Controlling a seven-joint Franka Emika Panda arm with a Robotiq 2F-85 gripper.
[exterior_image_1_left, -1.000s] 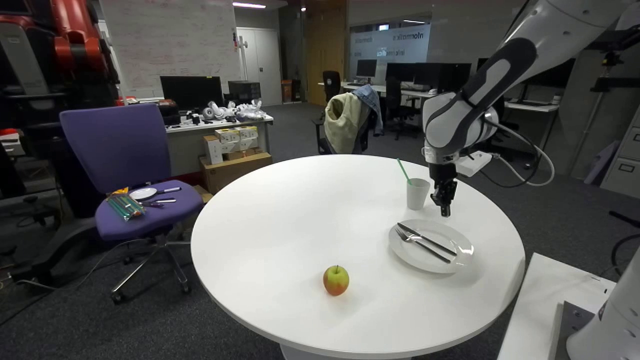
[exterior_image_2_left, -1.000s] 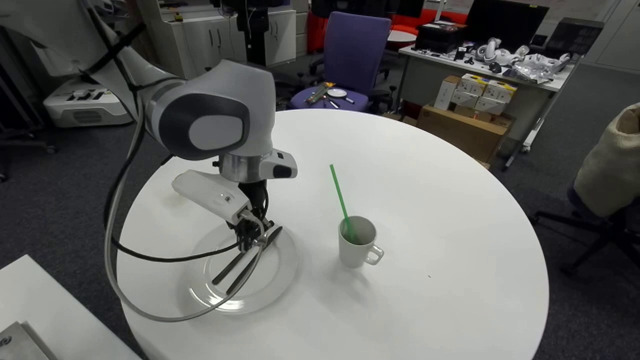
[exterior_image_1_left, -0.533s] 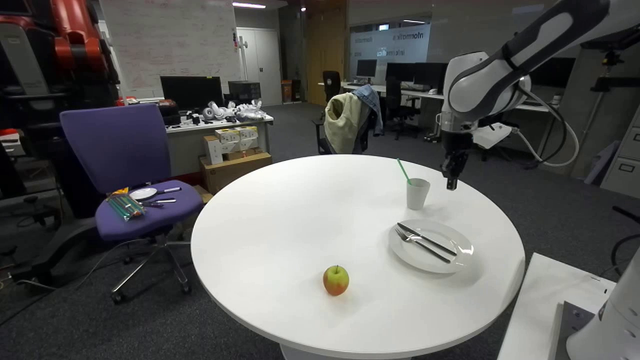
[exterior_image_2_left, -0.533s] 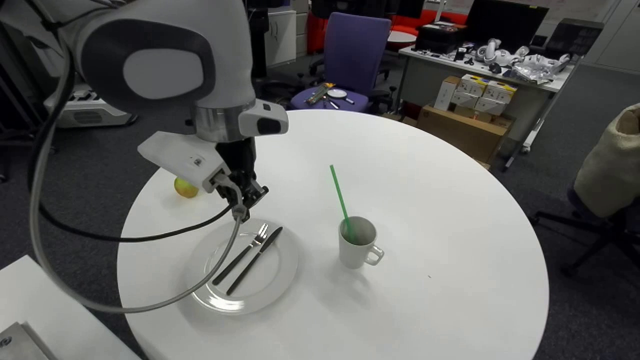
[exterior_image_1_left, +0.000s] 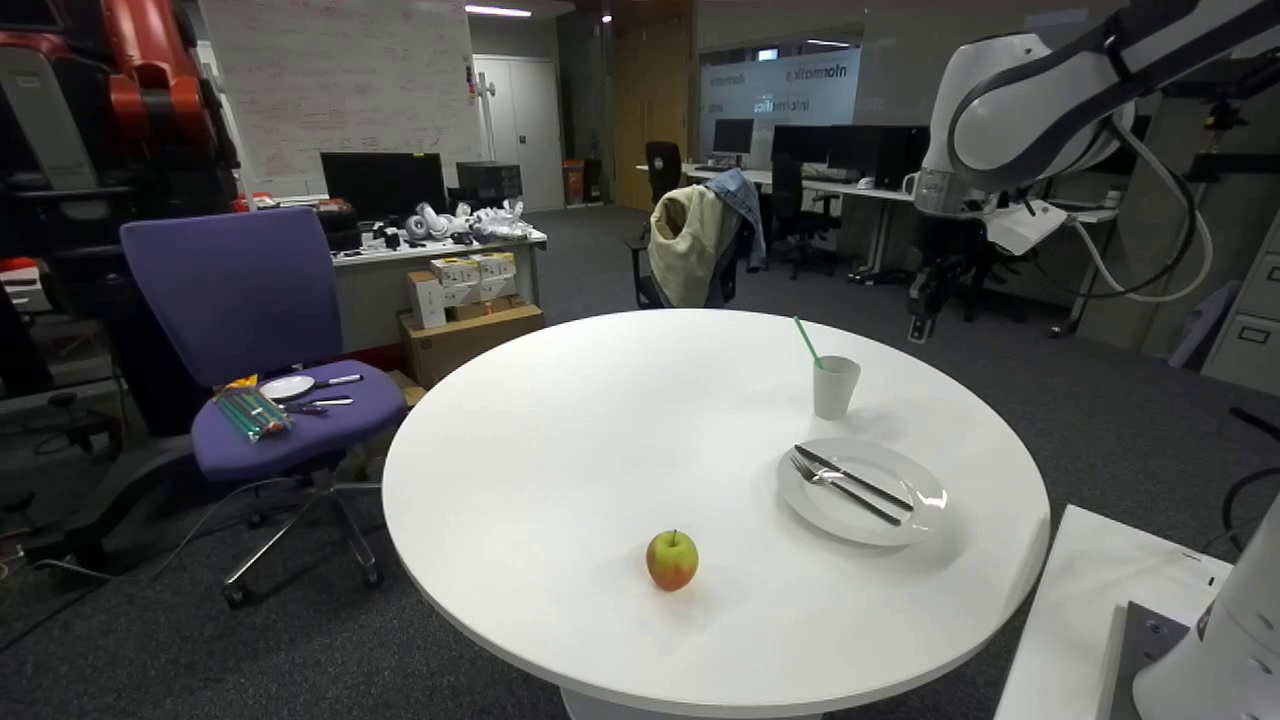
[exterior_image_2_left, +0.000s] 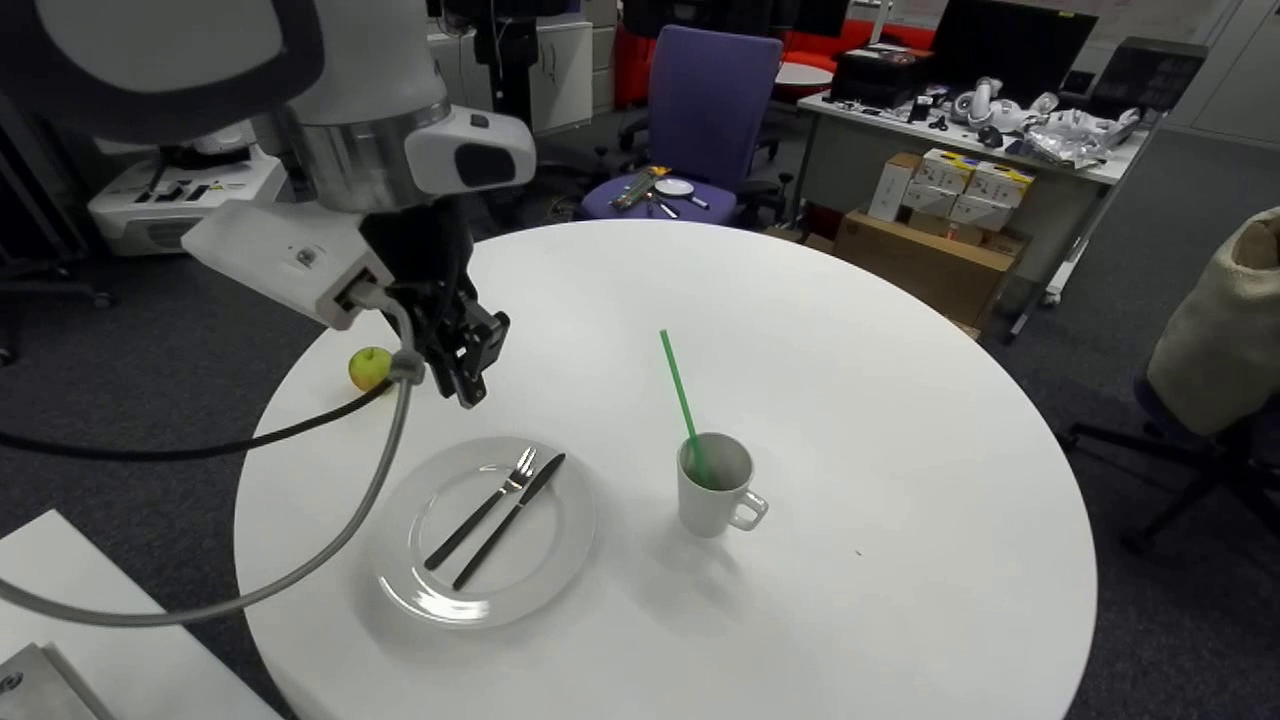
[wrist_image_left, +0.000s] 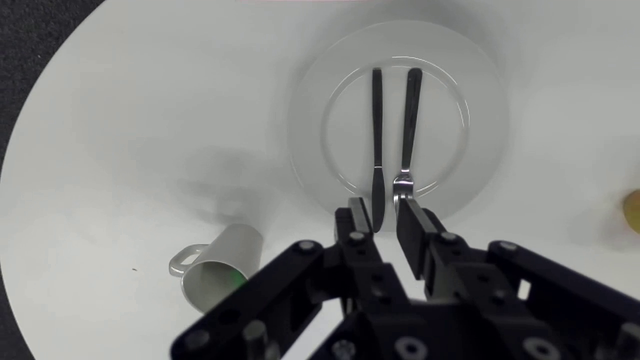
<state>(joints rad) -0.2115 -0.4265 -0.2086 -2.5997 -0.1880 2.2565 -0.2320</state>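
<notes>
Gripper (wrist_image_left: 386, 215): black, raised in the air above the table (exterior_image_1_left: 560, 450). Jaws: slightly apart, a narrow gap between them, white tabletop showing through it in the wrist view. Fork (wrist_image_left: 411, 120): dark handle, bright tines; on the plate (wrist_image_left: 310, 120), below the jaws and well apart from them in both exterior views. Seen from the wrist, its tines line up with one fingertip (wrist_image_left: 413, 230), which partly covers them. Knife (wrist_image_left: 377, 117): just beside the fork and nearly parallel to it; from the wrist, its blade tip lines up with the gap between the jaws. Plate: white, round, lying flat on the table, bearing fork and knife. Mug (wrist_image_left: 235, 250): white, upright, near the plate, handle turned away from it; green straw (exterior_image_2_left: 676, 380) leaning inside. Apple (exterior_image_1_left: 672, 560): green and red, across the plate from the mug. Chair (exterior_image_1_left: 235, 290): purple, standing apart from the table, a bagged packet (exterior_image_1_left: 252, 410) and other small items on its seat.
</notes>
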